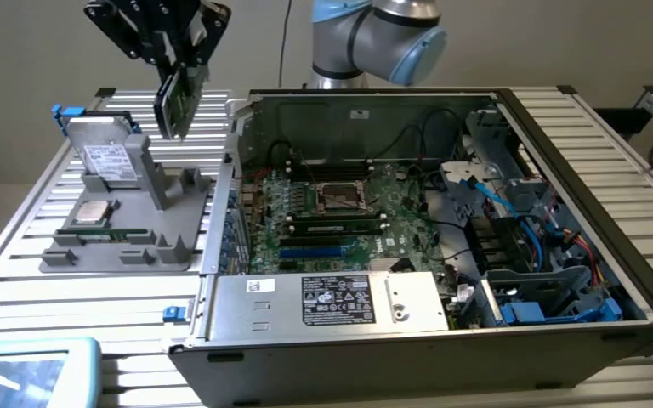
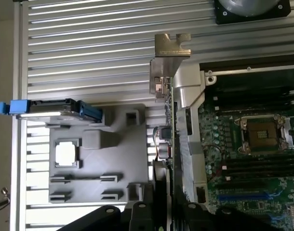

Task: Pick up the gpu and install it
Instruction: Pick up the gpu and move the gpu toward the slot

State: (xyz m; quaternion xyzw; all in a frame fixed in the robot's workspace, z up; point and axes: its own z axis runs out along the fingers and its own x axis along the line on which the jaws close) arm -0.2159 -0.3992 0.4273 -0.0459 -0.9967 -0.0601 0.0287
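Pale wall behind and a slatted aluminium worktop (image 1: 31, 289) below are your setting. Your claw (image 1: 179, 70) hangs in the upper left of the exterior view, pinching the gpu (image 1: 174, 106) by its upper edge. The card dangles on edge in the air, above the grey fixture tray (image 1: 77, 257) and just outside the left wall of the open computer case (image 1: 417, 365). From the wrist you see the card edge-on, its silver bracket (image 2: 168, 57) leading, roughly in line with that wall.

Watch the grip: you are holding a thin board by a narrow strip, so it could swivel or slip if jolted. The bracket may catch the case rim on the way in. A tilted card would likely jam against its slot on the motherboard (image 1: 303, 208) rather than seat.

On the tray stand a hard drive (image 1: 111, 157), a processor (image 1: 91, 212) and a memory stick (image 1: 102, 231). Your arm's blue-grey joint (image 1: 377, 34) rises behind the case, at the top centre of the exterior view.
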